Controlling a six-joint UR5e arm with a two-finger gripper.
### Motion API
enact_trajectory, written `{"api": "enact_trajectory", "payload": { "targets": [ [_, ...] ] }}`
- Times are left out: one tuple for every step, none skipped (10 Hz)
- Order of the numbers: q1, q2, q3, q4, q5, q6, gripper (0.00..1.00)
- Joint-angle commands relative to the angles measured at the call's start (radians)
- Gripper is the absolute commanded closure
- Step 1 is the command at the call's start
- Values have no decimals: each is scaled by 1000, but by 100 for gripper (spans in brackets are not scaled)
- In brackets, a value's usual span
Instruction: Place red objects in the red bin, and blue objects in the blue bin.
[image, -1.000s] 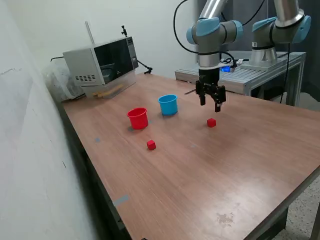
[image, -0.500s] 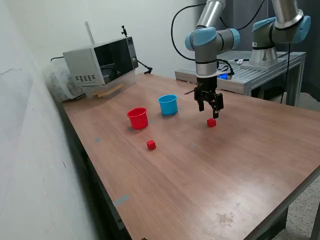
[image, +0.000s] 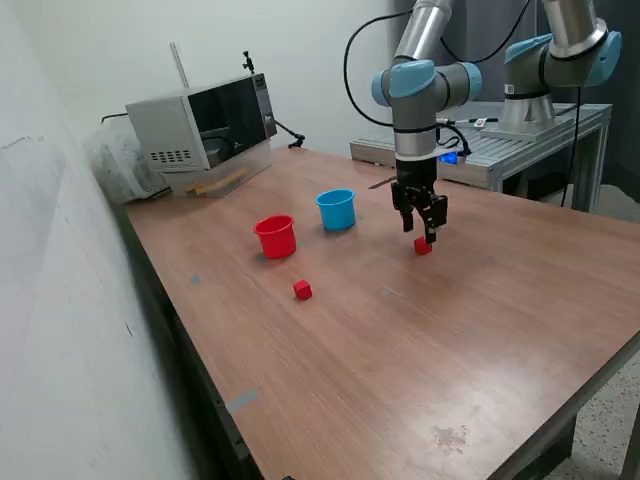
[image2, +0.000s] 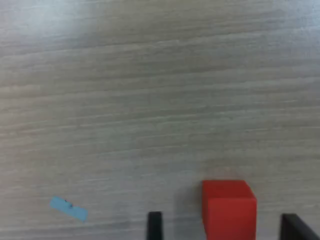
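Gripper (image: 422, 234) spread over one of two red cubes (image: 423, 246); one red bin (image: 275, 237), one blue bin (image: 337, 209).

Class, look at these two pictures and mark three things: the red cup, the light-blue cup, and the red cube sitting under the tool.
red cup (image: 276, 238): exterior view, on its outer wall.
light-blue cup (image: 337, 212): exterior view, on its outer wall.
red cube under the tool (image2: 229, 208): wrist view, on its front face.

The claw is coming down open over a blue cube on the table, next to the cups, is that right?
Not quite: the cube under the open claw is red, not blue. The wrist view shows it between the fingertips, resting on the table. The rest holds.
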Motion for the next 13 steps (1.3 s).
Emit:
{"api": "enact_trajectory", "payload": {
  "targets": [
    [0, 3, 3, -3, 6, -1, 100],
    [2, 3, 3, -3, 12, -3, 100],
    [5, 1, 5, -2, 12, -6, 100],
    [5, 1, 5, -2, 12, -9, 100],
    [6, 1, 6, -2, 12, -9, 100],
    [6, 1, 7, -2, 12, -10, 100],
    [6, 1, 2, -2, 12, -15, 100],
    [3, 0, -4, 4, 12, -45, 100],
    [-6, -28, -6, 9, 12, -74, 100],
    [-6, -66, -22, 32, 12, -87, 100],
    [-7, -100, -45, 69, 12, -102, 100],
    [-7, -127, -59, 80, 12, -105, 100],
    [-14, -143, -62, 81, 11, -118, 100]
  ]
}}
